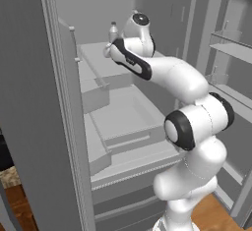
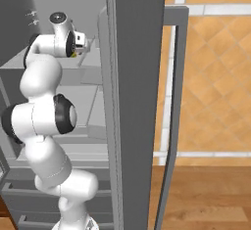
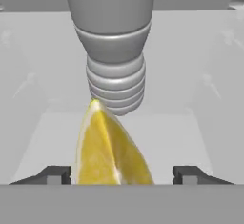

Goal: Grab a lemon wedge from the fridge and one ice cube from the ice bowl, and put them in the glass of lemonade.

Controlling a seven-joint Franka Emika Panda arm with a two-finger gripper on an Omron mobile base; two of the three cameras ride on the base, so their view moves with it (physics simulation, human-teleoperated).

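The fridge [image 1: 123, 122] stands open, and my arm reaches onto an upper shelf [image 1: 98, 60]. In the hand view the yellow lemon wedge [image 3: 107, 147] lies with its cut edge up on the pale shelf, between my two fingertips [image 3: 58, 175]. My gripper [image 3: 123, 175] is open around the wedge, with a gap showing on each side. In the right base view the gripper [image 2: 81, 47] sits at the shelf, with a speck of the yellow wedge [image 2: 73, 54] below the hand. The ice bowl and the glass of lemonade are out of view.
A grey ribbed bottle [image 3: 114, 46] stands just behind the wedge, also seen beside the hand [image 1: 113, 28]. Open fridge doors flank the arm on the left [image 1: 29, 107] and on the right [image 2: 139, 102]. Drawers and lower shelves [image 1: 123, 117] lie below.
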